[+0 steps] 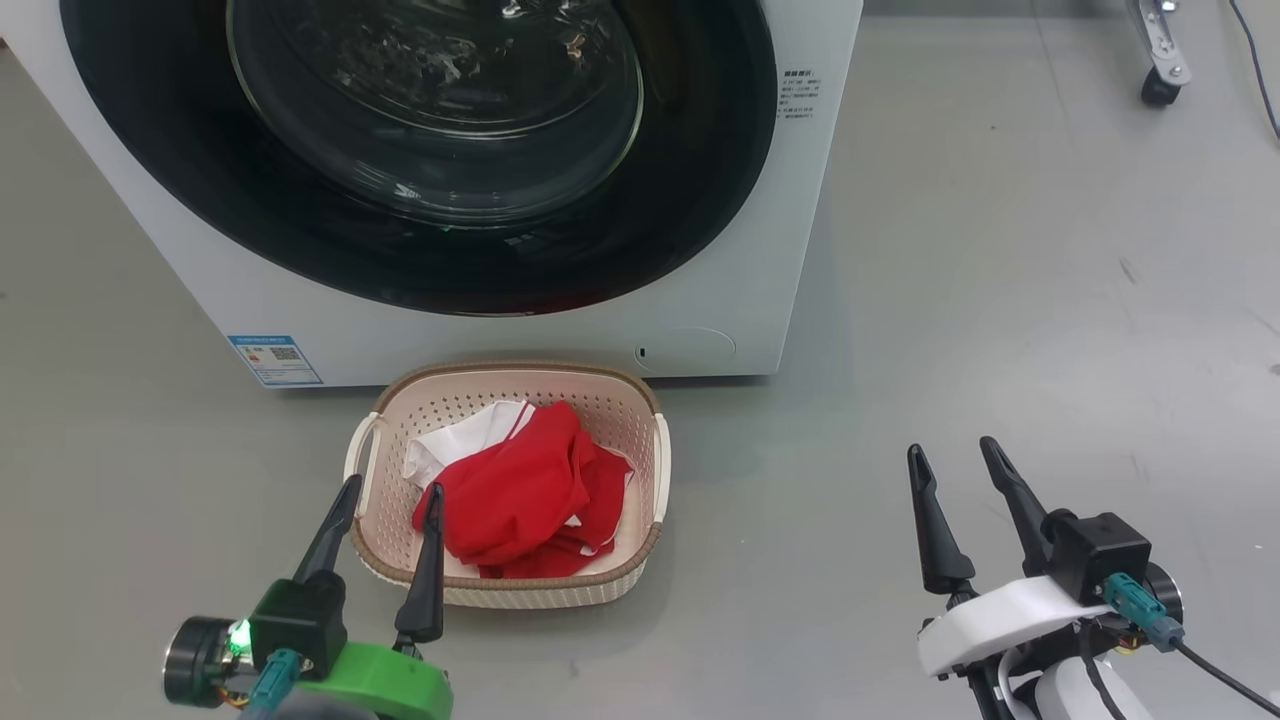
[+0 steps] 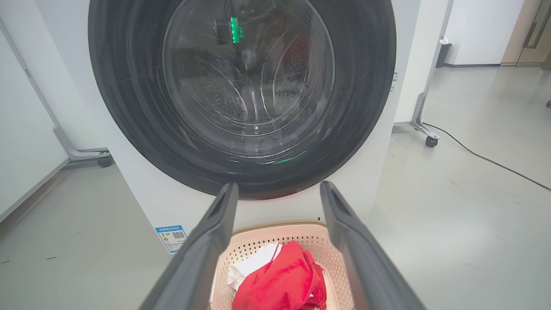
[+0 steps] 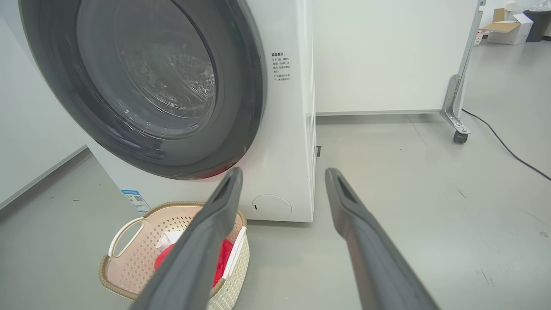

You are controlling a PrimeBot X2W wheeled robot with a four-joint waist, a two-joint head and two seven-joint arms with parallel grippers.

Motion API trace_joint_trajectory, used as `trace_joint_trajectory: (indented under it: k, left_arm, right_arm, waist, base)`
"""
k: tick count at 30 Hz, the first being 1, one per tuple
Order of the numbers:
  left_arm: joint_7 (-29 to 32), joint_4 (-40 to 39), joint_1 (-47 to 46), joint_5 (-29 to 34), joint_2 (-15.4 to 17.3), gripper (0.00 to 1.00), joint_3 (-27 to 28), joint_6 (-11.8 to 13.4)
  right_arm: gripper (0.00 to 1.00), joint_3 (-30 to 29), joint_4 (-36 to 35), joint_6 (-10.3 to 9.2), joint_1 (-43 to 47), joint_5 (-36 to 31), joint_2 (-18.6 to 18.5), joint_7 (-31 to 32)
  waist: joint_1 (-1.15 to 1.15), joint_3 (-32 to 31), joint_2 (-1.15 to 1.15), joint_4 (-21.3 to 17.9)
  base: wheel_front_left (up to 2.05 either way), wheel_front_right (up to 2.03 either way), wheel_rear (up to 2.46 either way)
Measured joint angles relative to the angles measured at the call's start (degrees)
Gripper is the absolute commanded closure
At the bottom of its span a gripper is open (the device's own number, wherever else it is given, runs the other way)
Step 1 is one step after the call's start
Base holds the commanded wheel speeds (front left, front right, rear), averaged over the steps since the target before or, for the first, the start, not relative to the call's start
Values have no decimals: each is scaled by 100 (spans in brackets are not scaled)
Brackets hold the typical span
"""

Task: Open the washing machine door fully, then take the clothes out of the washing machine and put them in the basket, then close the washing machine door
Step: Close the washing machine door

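Red and white fabric clothes (image 1: 520, 490) fill cream perforated plastic basket (image 1: 540, 590); glossy black round door (image 1: 250, 200) shut. Left end effector (image 1: 392, 490) and right end effector (image 1: 952, 447) gape empty, parked clear, so task judged complete.

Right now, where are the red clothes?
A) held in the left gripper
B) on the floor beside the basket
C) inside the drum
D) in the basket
D: the clothes lie piled inside the basket in front of the washing machine, and the left gripper is open and holds nothing.
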Motion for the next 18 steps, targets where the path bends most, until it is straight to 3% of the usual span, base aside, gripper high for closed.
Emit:
trace_joint_trajectory:
  k: [18]
  left_arm:
    - [94, -29, 220, -1, 74, 0, 0, 0]
  right_arm:
    - [0, -1, -266, -102, 474, -4, 57, 0]
  waist:
    - [0, -288, 0, 36]
  base:
    - [0, 0, 0]
